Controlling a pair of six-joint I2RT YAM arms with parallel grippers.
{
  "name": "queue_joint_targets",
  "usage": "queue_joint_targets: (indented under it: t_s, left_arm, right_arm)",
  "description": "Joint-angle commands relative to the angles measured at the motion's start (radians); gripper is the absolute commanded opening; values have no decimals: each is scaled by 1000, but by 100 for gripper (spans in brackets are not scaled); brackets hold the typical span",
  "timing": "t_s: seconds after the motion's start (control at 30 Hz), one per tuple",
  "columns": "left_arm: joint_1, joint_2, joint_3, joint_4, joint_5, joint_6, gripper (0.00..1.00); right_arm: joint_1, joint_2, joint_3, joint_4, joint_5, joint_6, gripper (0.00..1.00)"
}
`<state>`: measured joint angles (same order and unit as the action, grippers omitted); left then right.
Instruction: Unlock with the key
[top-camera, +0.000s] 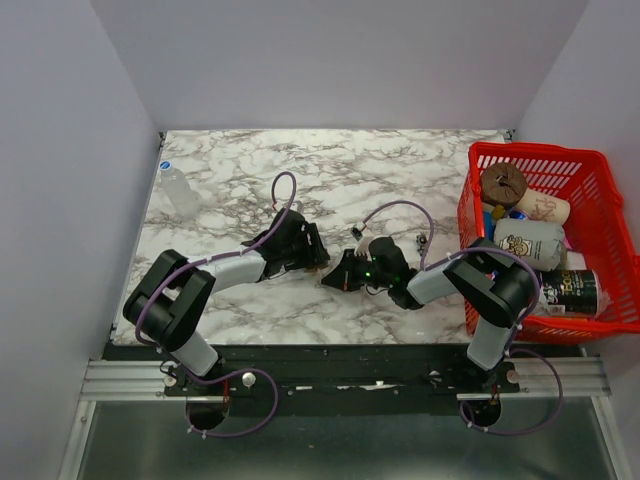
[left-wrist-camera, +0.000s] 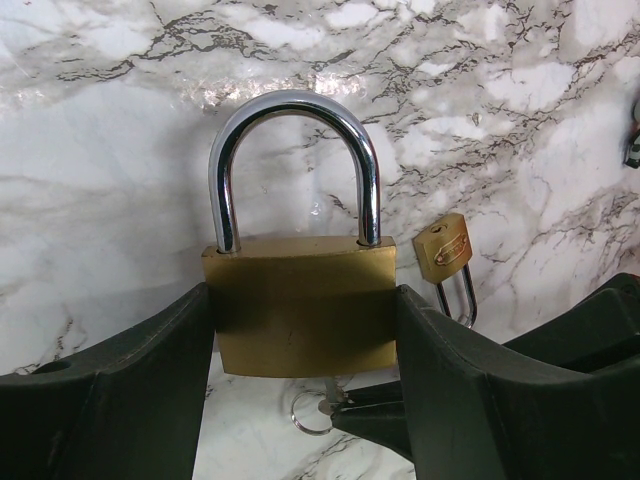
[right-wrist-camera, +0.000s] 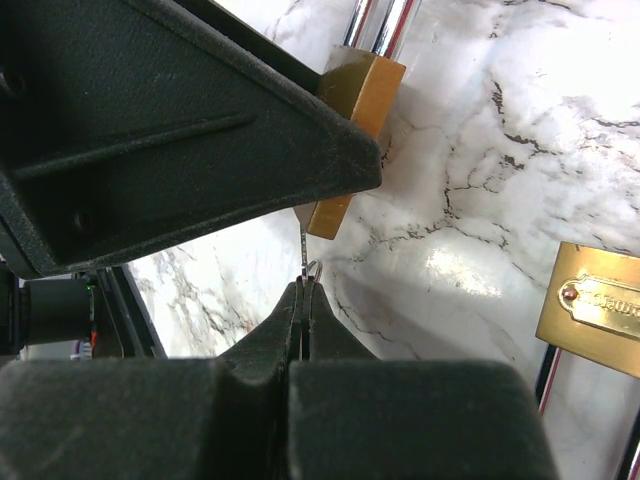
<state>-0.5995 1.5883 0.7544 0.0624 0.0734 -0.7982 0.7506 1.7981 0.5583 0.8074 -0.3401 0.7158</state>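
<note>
Left gripper (left-wrist-camera: 305, 340) closed on the two brass sides of the padlock (left-wrist-camera: 298, 290), holding it near the middle of the marble table (left-wrist-camera: 100, 150); the shackle points away from the left wrist, both legs seated. Right gripper (right-wrist-camera: 303, 292) pinched almost flat on the key (left-wrist-camera: 328, 402), whose blade runs along the padlock's long axis, tip at its underside. A small padlock (left-wrist-camera: 445, 248) lies just beside.

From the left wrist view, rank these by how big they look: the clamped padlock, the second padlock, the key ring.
1. clamped padlock: largest by far, though it is also nearest the camera.
2. second padlock: lies farther off, so its true size is unsure.
3. key ring: smallest.
</note>
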Motion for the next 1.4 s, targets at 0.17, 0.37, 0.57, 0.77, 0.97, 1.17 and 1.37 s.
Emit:
queue_joint_targets:
  t_s: [0.17,0.37,0.57,0.77,0.97,1.17,1.37]
  left_arm:
    - [-2,18,-3,-19,-1,10,0]
    - [-2,19,2,-22,-7,14,0]
    - [-2,18,6,-24,-11,19,0]
    - [-2,12,8,-29,-17,25,0]
    - [-2,12,10,-30,-17,25,0]
    - [-2,12,13,-30,-12,27,0]
    - [-2,10,11,-33,-15,30,0]
  right_arm:
    - [-4,14,25,0,-10,-29,1]
    - [3,9,26,-7,-7,-33,1]
    - [16,1,35,-31,-7,-45,1]
    - [21,-13,26,-34,0,-46,1]
    - [27,-17,25,-36,-5,-49,1]
    - [41,-42,26,-45,-7,-72,1]
    - [42,-26,23,-28,-5,-43,1]
